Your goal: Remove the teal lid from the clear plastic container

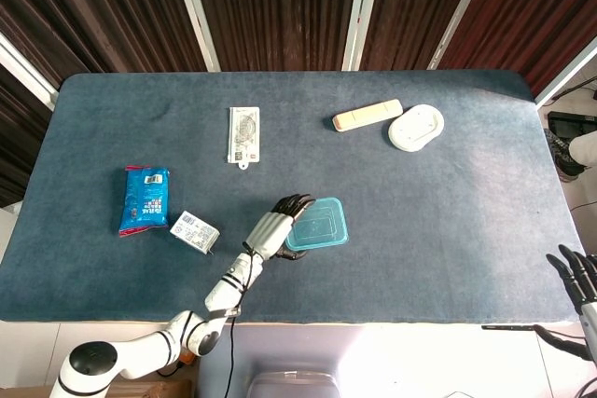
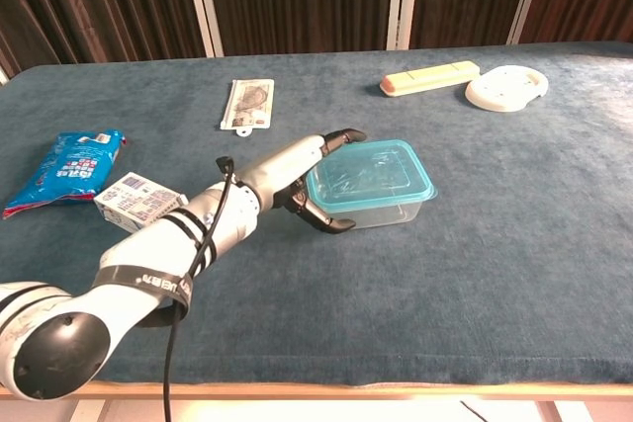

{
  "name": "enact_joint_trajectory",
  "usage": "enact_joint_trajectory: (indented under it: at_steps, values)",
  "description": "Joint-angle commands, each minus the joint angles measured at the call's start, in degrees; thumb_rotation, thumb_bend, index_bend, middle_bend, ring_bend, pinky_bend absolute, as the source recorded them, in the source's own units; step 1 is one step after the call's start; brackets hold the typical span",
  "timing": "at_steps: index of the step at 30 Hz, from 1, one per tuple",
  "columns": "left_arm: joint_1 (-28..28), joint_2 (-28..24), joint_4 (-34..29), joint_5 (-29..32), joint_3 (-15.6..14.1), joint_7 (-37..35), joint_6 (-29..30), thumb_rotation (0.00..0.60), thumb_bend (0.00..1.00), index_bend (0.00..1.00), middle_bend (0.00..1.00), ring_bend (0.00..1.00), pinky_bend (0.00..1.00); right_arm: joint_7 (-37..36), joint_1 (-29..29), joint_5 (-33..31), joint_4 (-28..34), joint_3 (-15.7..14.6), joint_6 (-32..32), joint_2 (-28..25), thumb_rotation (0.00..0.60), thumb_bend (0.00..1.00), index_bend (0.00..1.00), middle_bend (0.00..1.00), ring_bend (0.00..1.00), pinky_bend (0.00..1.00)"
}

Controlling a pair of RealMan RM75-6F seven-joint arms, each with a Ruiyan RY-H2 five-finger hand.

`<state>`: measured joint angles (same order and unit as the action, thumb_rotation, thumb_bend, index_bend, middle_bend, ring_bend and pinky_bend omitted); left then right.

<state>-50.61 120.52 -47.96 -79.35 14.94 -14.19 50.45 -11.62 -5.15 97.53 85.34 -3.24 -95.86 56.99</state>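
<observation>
The clear plastic container [image 2: 381,211] stands at the table's front centre with the teal lid [image 1: 318,223] [image 2: 369,175] on it. My left hand [image 1: 280,226] [image 2: 309,183] is at the lid's left edge. Its fingers [image 2: 341,136] lie over the rim, and the thumb [image 2: 331,223] curls under the near left corner, so the edge sits pinched between them. My right hand [image 1: 580,279] shows only in the head view, at the bottom right beyond the table's corner, with its fingers spread and nothing in it.
A small white box [image 1: 196,231] and a blue packet [image 1: 145,199] lie left of my left arm. A flat white card pack [image 1: 243,134] lies further back. A cream bar [image 1: 367,116] and a white oval dish [image 1: 416,127] sit at the back right.
</observation>
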Motion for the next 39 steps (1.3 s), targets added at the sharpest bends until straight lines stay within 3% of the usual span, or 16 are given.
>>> enact_joint_trajectory:
  at_steps: [1,5,10,15,19,27,32,39]
  values:
    - [-0.07,0.87,1.32,-0.95,-1.14,-2.72,0.61,0.600,0.26,0.06,0.27,0.23,0.15,0.17,0.08,0.04,0.02,-0.05,0.18,0.05,0.600,0.08,0.00,0.00,0.00,0.00]
    - [0.50,2.39,3.86,-2.69,-2.47,-4.34,3.97,0.600,0.30,0.12,0.45,0.40,0.37,0.56,0.11,0.13,0.16,-0.07,0.23,0.15,0.600,0.08,0.00,0.00,0.00,0.00]
    - [1.44,3.10,5.17,-4.14,-3.99,-6.93,6.55,0.600,0.37,0.19,0.57,0.48,0.49,1.09,0.19,0.30,0.32,-0.18,0.42,0.30,0.600,0.08,0.00,0.00,0.00,0.00]
    - [4.05,1.02,2.96,-8.18,-7.88,-6.76,12.78,0.600,0.40,0.22,0.62,0.50,0.54,3.16,1.24,1.10,0.75,-0.13,1.79,1.10,0.600,0.08,0.00,0.00,0.00,0.00]
    - [6.47,-2.89,-2.29,-11.34,-11.32,-3.97,17.05,0.600,0.41,0.22,0.64,0.52,0.56,8.37,4.28,5.51,1.37,0.06,3.90,3.21,0.600,0.08,0.00,0.00,0.00,0.00]
    - [9.47,-7.13,-11.79,-10.39,-13.19,5.07,16.55,0.600,0.41,0.22,0.67,0.54,0.59,18.60,13.97,10.32,7.10,2.51,15.04,7.13,0.600,0.09,0.00,0.00,0.00,0.00]
    - [10.22,-8.57,-12.95,-11.02,-13.16,7.87,17.89,0.600,0.41,0.22,0.66,0.54,0.59,15.82,20.76,9.26,6.97,4.74,22.17,11.77,0.600,0.12,0.00,0.00,0.00,0.00]
    - [11.05,-8.71,-12.27,-11.67,-13.96,4.19,18.22,0.600,0.42,0.21,0.66,0.54,0.60,8.86,28.85,8.85,1.70,5.15,29.98,17.76,0.600,0.14,0.00,0.00,0.00,0.00]
